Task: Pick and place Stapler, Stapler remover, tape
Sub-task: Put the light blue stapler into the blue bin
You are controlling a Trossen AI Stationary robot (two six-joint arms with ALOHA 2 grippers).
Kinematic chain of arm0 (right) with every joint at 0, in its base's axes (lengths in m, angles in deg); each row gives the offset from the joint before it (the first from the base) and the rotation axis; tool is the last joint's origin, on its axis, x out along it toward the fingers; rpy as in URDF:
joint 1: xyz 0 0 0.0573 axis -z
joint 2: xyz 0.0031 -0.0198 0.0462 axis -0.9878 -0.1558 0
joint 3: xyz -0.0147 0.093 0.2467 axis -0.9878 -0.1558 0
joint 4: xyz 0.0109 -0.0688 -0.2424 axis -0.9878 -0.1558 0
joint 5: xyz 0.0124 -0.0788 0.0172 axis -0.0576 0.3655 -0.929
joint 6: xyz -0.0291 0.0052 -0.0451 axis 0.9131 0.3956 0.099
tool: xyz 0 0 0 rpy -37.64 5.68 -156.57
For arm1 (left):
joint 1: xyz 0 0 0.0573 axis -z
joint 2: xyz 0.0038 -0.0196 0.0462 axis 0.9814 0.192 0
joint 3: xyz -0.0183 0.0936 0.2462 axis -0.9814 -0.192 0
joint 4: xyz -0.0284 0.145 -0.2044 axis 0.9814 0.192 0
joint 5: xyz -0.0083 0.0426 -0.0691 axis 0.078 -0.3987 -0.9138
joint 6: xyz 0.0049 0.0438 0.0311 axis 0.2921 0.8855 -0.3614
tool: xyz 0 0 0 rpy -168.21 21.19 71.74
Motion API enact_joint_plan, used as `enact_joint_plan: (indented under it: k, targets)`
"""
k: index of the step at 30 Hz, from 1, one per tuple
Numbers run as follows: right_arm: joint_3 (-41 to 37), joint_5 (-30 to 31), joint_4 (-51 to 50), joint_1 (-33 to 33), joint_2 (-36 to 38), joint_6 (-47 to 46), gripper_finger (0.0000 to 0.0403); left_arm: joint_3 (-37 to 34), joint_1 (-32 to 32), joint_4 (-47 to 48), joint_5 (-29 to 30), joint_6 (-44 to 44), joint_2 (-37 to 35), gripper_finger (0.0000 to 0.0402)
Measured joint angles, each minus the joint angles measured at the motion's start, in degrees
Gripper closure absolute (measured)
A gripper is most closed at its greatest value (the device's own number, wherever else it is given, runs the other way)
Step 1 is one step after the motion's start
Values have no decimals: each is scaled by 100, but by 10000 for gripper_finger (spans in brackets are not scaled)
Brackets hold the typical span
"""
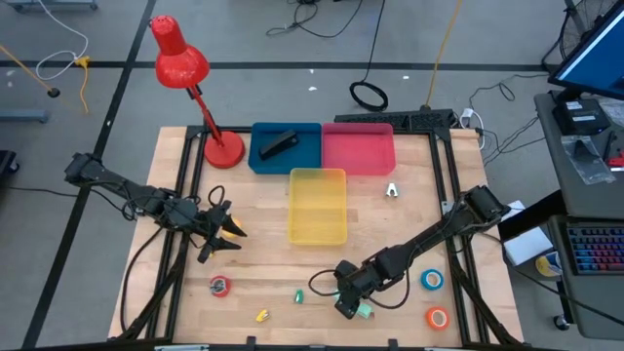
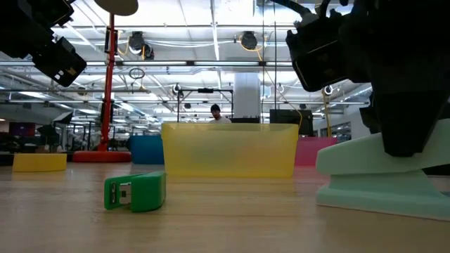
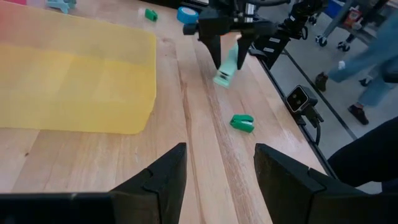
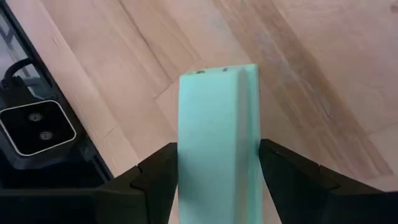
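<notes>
A mint-green stapler [image 1: 363, 310] lies near the table's near edge, and my right gripper [image 1: 348, 292] is part open around it from above. My left gripper [image 1: 219, 232] hovers open left of the yellow tray [image 1: 318, 205], touching nothing. Red tape [image 1: 219, 286], blue tape [image 1: 432, 280] and orange tape [image 1: 437, 317] lie flat on the wood. A small pale stapler remover [image 1: 391, 190] lies right of the yellow tray. A black stapler [image 1: 278, 145] lies in the blue tray [image 1: 285, 164]. My right gripper is at the mint-green stapler's two long sides [image 4: 186, 155], not yet pinching it between the two fingers [image 4: 155, 177], which lie across its width. They come from above, slanting down. In the low view the stapler's base [image 2: 373, 200] seems to sit on the table.
A pink tray [image 1: 358, 148] stands beside the blue one at the far edge, and a red desk lamp [image 1: 222, 148] at the far left. A small green piece [image 1: 299, 294] and a small yellow piece [image 1: 261, 315] lie near the near edge. People show in the room beyond.
</notes>
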Motion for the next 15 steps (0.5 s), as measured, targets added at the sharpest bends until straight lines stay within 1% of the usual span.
enact_joint_plan:
  k: [15]
  targets:
    - [3, 6, -90, 1, -19, 152, 190, 0, 2, -4, -8, -17, 1, 215]
